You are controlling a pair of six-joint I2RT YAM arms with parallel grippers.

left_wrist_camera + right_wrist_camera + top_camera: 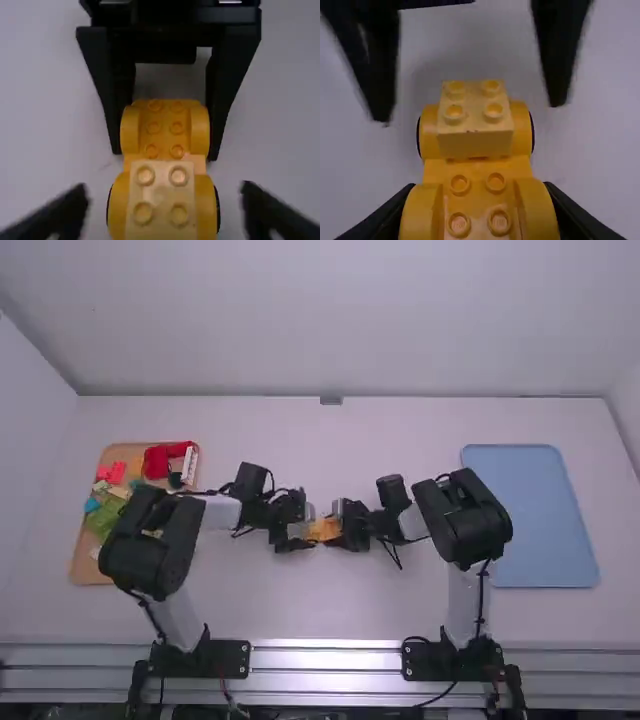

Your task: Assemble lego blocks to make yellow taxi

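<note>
Between the two grippers at mid-table sits the yellow car base (323, 530), with the left gripper (308, 528) at one end and the right gripper (338, 528) at the other. In the right wrist view the right gripper (479, 202) is shut on the car base's rounded fenders (537, 212). A pale yellow block (475, 142) with four studs is seated across the far end of the base. The left gripper (162, 210) is open in the left wrist view, its fingers apart on either side of the pale block (162, 192), not touching it.
A wooden tray (86, 565) at the left holds several loose blocks, red, green and others, partly behind the left arm. At the right lies a blue tray (540, 515), its near left part beside the right arm's elbow.
</note>
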